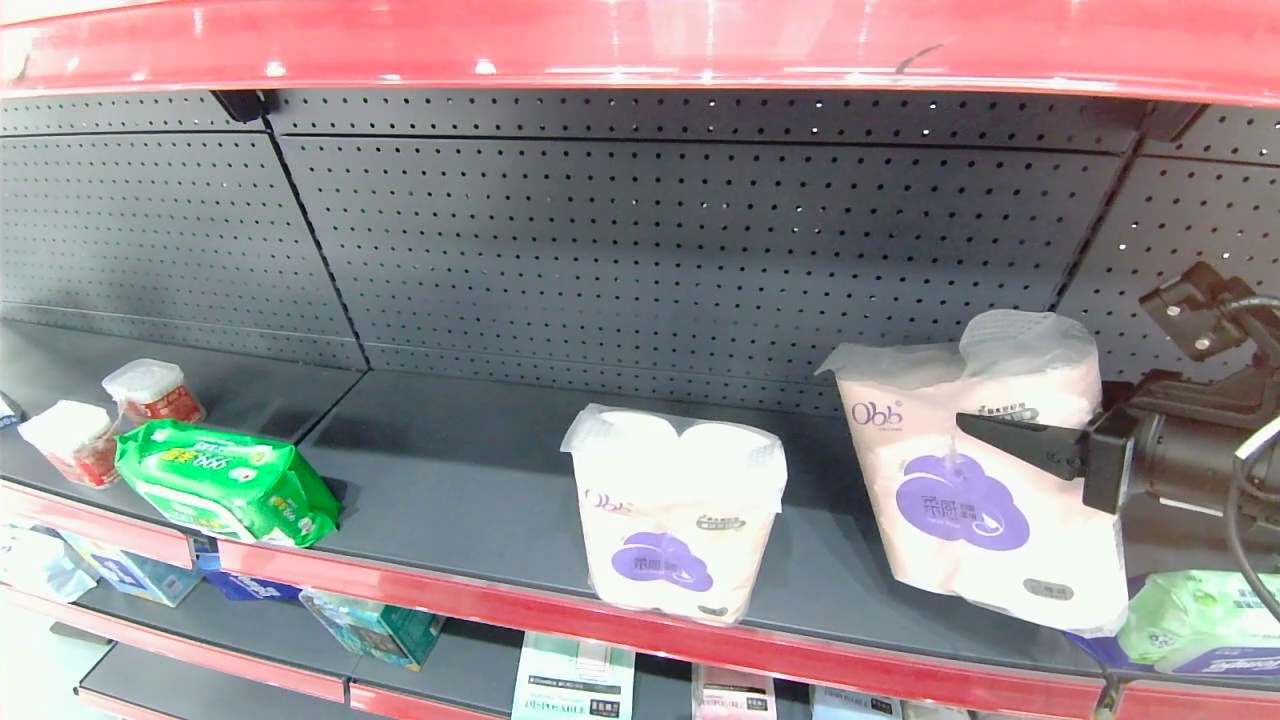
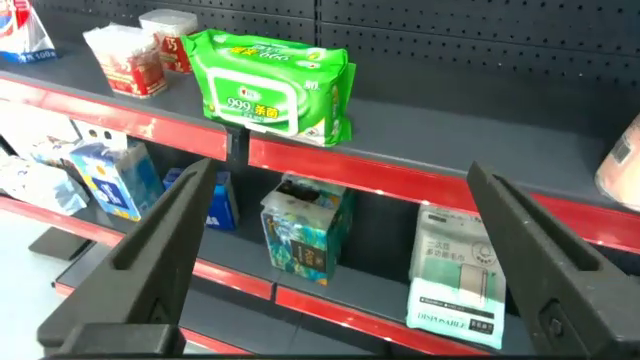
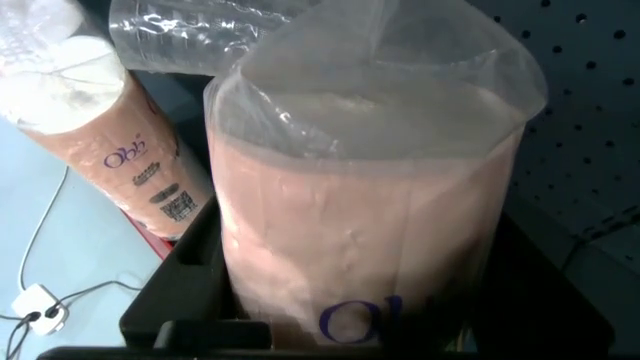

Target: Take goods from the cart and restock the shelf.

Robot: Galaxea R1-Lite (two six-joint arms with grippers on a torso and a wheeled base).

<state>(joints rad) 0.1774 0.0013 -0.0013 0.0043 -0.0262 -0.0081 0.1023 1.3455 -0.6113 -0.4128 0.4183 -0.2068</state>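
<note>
The restocking looked partly done. One pink pack of tissue rolls point(image 1: 675, 520) already stood on the shelf point(image 1: 480, 490) near its front edge, about mid-span. A second, taller pack point(image 1: 985, 480) was at the shelf's right end, clamped in the right end effector point(image 1: 1000, 440). Its two fingers were closed against the wrapper from either side, as the right wrist view showed. I could not tell whether that pack's base had touched the shelf or hung just above it. By my reckoning it had yet to be released, and the wide bare stretch between the goods suggested more stock was due.

The held pack's long axis ran roughly upright, with the loose plastic top uppermost. It leaned a little, its top toward the standing pack. Its printed purple face pointed out toward the aisle.

The left end effector point(image 2: 340, 175) was spread wide and held nothing. It sat in front of the shelf's red lip, just below a green pack of wipes point(image 1: 225, 480) lying beside two small tubs point(image 1: 150, 390).
</note>
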